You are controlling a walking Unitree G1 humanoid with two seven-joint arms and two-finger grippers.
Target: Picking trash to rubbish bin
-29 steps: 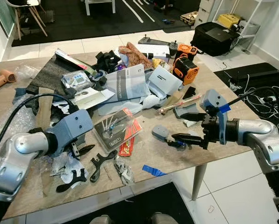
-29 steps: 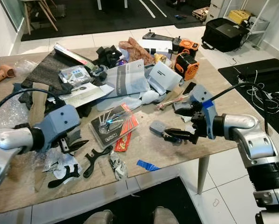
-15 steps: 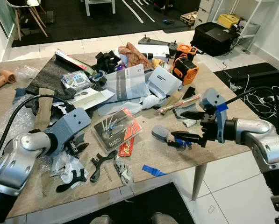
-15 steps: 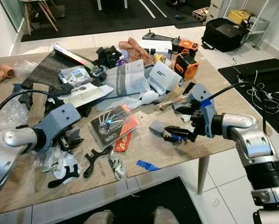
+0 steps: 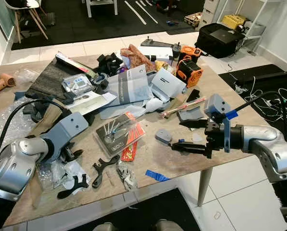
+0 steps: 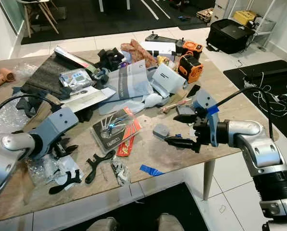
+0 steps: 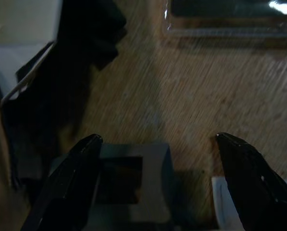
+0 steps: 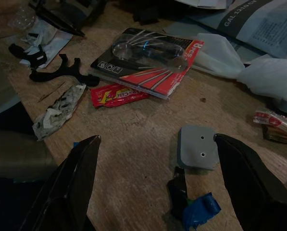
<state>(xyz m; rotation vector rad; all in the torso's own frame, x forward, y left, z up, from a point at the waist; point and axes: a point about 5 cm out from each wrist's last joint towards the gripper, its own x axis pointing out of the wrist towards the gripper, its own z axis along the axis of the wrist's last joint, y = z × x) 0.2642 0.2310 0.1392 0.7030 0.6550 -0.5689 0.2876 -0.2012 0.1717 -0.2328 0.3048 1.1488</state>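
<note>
Nearest my body, at the table's front edge, a strip of blue tape lies flat, with a crumpled printed scrap and a black plastic bracket just beside it. My left gripper sits low over torn white wrappers near that edge, its fingers spread wide; in the left wrist view they straddle a small dark grey block on the wood. My right gripper hovers just above the tabletop farther right, fingers also spread and holding nothing, with a little blue-and-black scrap between them and a grey plate with two holes just beyond. I judge that scrap is the trash to take now, so I should lower straight down, keep both fingers outside it, and close without nudging the grey plate. Past that lie a red candy wrapper and a blister pack on a red card, then grey mailer bags and an orange tool at the far side. The right wrist view shows the scrap's position between my fingers, which the head views leave tiny; the head views show the whole clutter, yet I see no rubbish bin there
</note>
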